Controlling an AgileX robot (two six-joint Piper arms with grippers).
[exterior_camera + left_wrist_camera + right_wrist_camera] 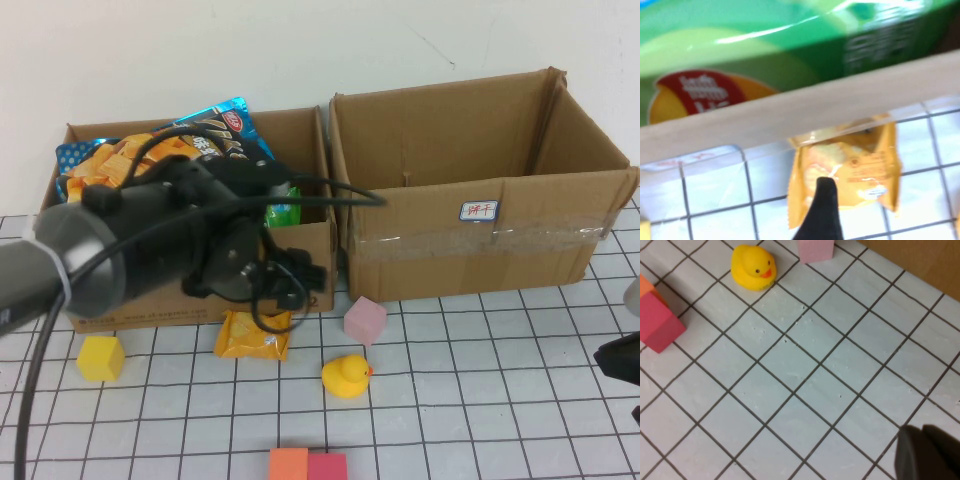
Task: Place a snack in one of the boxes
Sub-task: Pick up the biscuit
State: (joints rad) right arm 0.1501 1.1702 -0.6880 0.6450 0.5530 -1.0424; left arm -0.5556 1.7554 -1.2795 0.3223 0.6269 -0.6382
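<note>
An orange snack packet lies flat on the gridded table just in front of the left cardboard box. It also shows in the left wrist view. My left gripper hangs at the box's front wall, just above the packet, open and empty; one black finger shows over the packet. The left box holds a blue packet with orange chips printed on it and a green packet. The right box looks empty. My right gripper is shut, low at the far right.
A pink cube and a yellow duck sit right of the packet. A yellow cube is at the left. Orange and red blocks lie at the front edge. The duck shows in the right wrist view.
</note>
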